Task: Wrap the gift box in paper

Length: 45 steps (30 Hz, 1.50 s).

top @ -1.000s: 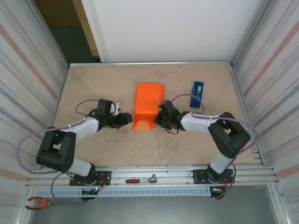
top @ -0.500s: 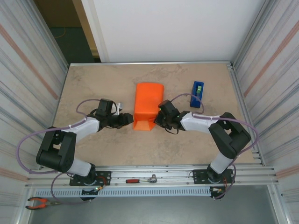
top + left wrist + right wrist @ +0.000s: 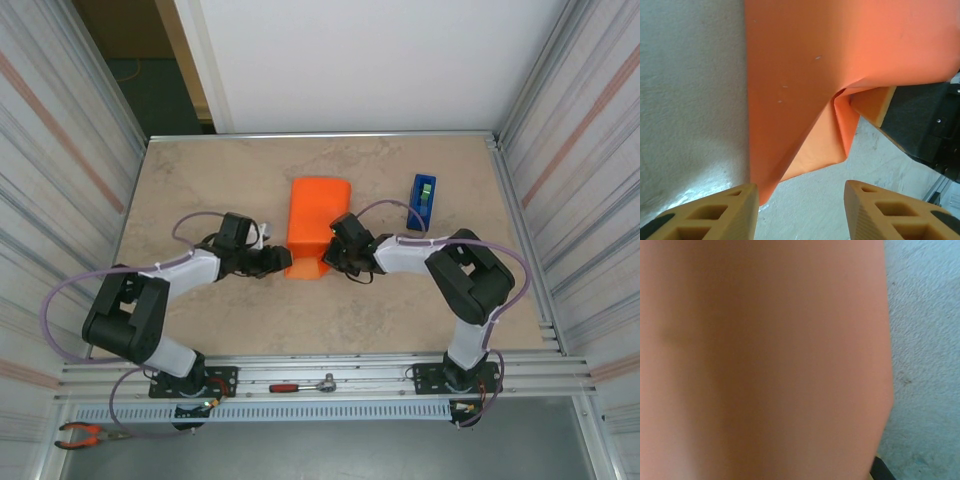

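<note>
— Looking down from above, the paper [image 3: 318,222] sits folded into an orange bundle at the middle of the tabletop [image 3: 200,180]. The gift box is under it, fully covered, so none of its pattern can be read.

— And both arms crowd the near end. The left hand [image 3: 277,262] is at the bundle's near left corner, the right hand [image 3: 335,256] at the near right corner.

— The left wrist view settles the left hand: its two fingers [image 3: 715,212] are spread with bare tabletop between them. The tip of a loose paper flap lies just beside the left one. Nothing pinched.

— Same view, upper right: a tan fingertip [image 3: 872,102] of the right hand pushes into the fold where the flap tucks under. The black body behind it is cut off by the frame edge.

— That hand is pressed together. Whether any paper is nipped inside, nobody can tell: one fingertip is in sight, the other hidden.

— The right wrist view helps little. A blurred orange surface sits right against the lens, with a strip of tabletop down the right and a dark sliver at the bottom edge too small to name.

— Off to the right, well apart from the bundle, a blue tape dispenser [image 3: 422,201] lies on the tabletop.

— And on the rail by the arm bases there's a red-handled tool [image 3: 300,386], with pliers [image 3: 85,435] at lower left.
</note>
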Each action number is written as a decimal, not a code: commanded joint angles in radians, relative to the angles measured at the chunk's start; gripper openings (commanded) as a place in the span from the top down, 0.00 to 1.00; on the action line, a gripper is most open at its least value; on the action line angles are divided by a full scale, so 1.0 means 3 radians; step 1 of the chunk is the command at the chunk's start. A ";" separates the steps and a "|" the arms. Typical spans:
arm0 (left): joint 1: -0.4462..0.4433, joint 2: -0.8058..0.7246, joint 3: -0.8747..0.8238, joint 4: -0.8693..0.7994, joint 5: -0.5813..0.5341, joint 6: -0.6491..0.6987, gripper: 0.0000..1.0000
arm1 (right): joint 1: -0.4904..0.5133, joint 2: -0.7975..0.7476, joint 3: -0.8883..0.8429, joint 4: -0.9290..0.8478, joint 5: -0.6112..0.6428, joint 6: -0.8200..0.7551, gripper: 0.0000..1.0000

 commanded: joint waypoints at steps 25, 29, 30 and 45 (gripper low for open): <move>-0.0309 0.0178 0.0242 -0.0487 -0.0884 0.0192 0.70 | 0.0172 0.0020 -0.0185 0.0078 0.0049 0.0045 1.00; -0.0308 0.0219 0.0278 -0.0532 -0.0957 0.0226 0.73 | 0.0169 0.0006 -0.0197 0.0059 0.0060 0.0047 1.00; -0.0309 0.0230 0.0292 -0.0536 -0.0972 0.0233 0.73 | 0.0169 0.0006 -0.0197 0.0054 0.0061 0.0046 1.00; -0.0400 0.0324 0.0485 -0.0618 -0.1072 0.0377 0.98 | 0.0165 -0.0007 -0.0217 0.0044 0.0058 0.0036 1.00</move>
